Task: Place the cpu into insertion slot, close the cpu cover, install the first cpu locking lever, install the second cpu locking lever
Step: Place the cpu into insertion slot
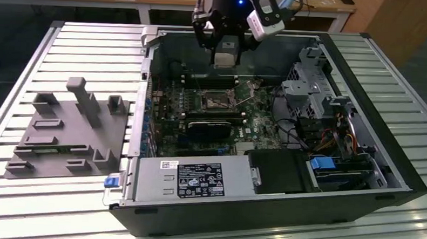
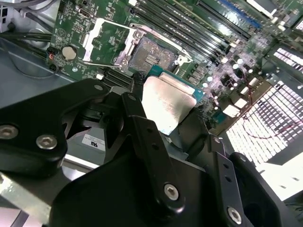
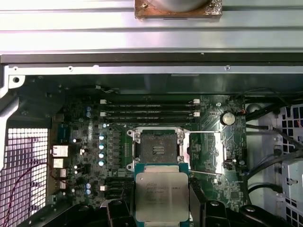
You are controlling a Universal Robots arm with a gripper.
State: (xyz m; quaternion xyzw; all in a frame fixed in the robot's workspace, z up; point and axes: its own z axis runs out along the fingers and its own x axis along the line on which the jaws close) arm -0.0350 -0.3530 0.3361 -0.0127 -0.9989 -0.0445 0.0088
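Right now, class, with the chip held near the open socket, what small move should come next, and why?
Probably shift the gripper until the cpu sits squarely over the insertion slot. In the first wrist view the held cpu appears off to one side of the bare slot, whose cpu cover lies open.

Strong glare on slatted table (image 1: 94, 44), case (image 1: 282, 209) interior dim and shadowed. Glare also washes out cpu (image 2: 168, 101) top in second wrist view.
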